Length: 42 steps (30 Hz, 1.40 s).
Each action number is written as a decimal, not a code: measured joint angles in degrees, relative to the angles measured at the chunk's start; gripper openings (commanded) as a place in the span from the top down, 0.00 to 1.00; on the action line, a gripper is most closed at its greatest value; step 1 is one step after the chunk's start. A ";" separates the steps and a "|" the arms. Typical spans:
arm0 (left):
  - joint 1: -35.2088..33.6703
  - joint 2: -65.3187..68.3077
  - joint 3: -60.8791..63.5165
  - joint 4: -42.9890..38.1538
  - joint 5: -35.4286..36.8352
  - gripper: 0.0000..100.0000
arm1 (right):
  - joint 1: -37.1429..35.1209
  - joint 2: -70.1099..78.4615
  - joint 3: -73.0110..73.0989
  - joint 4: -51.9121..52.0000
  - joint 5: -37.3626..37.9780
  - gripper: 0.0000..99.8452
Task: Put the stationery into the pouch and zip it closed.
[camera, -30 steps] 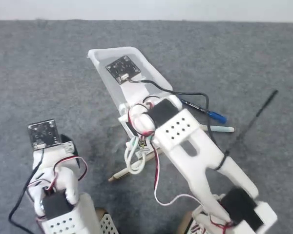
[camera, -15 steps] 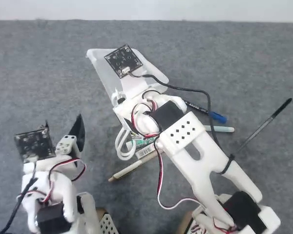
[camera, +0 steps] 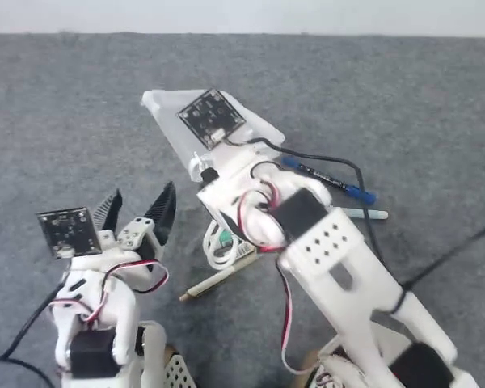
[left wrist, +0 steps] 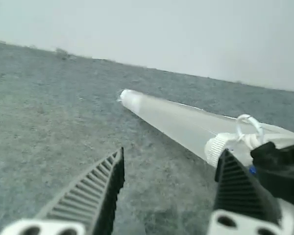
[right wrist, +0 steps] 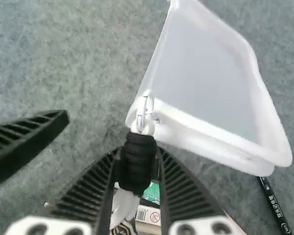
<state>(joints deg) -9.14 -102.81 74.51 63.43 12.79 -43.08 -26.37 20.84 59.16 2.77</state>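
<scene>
The translucent white pouch (camera: 178, 121) is seen with its zip end lifted off the grey carpet (camera: 65, 121), and everything else is placed from it. At the pouch's zip end a white ring (right wrist: 147, 110) is attached, and from that ring a black pull tab (right wrist: 137, 166) runs into the right gripper (right wrist: 137, 152). The right gripper's jaws are pressed tight against the tab, with no gap left between them. The left gripper (camera: 141, 198) is held just beside the same end of the pouch, on the side away from the pens. Its jaws are spread wide and nothing is gripped between them. In the left wrist view the pouch (left wrist: 176, 120) is seen beyond the left gripper's parted fingers (left wrist: 103, 191). None of the stationery is inside the pouch. A blue-capped pen (camera: 331, 179) and a pale pen (camera: 365, 214) are laid on the carpet near the zip end, on the side away from the left gripper. A wooden stick (camera: 218, 280) is set further out from that end. A small green item (right wrist: 152, 193) with a barcode label is tucked under the right gripper.
</scene>
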 measured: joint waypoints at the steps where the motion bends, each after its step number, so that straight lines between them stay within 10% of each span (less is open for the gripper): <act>1: 1.05 0.00 0.70 0.00 0.00 0.71 | 0.00 -1.05 1.32 -0.70 0.09 0.99; 26: 6.59 0.00 8.88 -5.19 -0.70 0.72 | -3.78 -19.52 17.05 -3.52 5.01 0.99; 42: 6.59 0.00 9.41 -5.27 -6.15 0.91 | -4.48 -20.40 20.13 -3.52 9.49 0.99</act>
<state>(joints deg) -2.55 -102.81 83.91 58.15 6.64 -47.56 -46.77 40.97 55.65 12.26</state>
